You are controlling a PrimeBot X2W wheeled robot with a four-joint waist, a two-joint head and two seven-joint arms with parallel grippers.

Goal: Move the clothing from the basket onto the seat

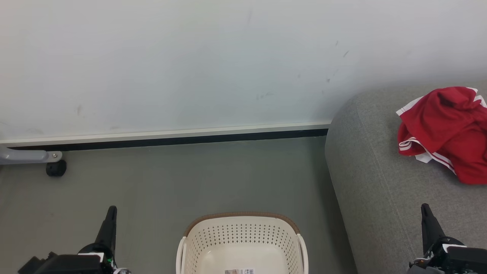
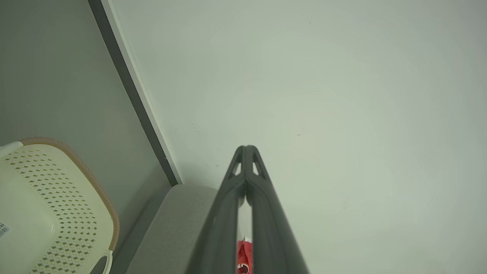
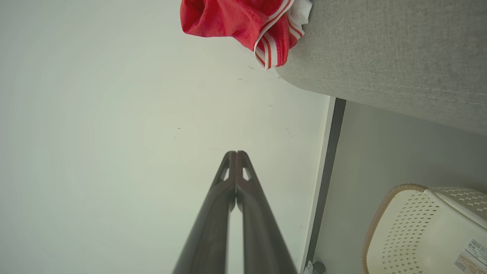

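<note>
While pressed tip to tip with nothing between, left gripper and right gripper poised low either side of basket, bare inside as far as visible. Clothing crumpled on seat, no clear long axis, ahead and right of right gripper, nearer that arm; probably nothing left to move.

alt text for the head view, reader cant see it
Red clothing with white stripes lies crumpled on the grey seat at the right, while the cream basket at bottom centre shows a bare inside. The left gripper and right gripper sit shut at the lower corners, holding nothing.
</note>
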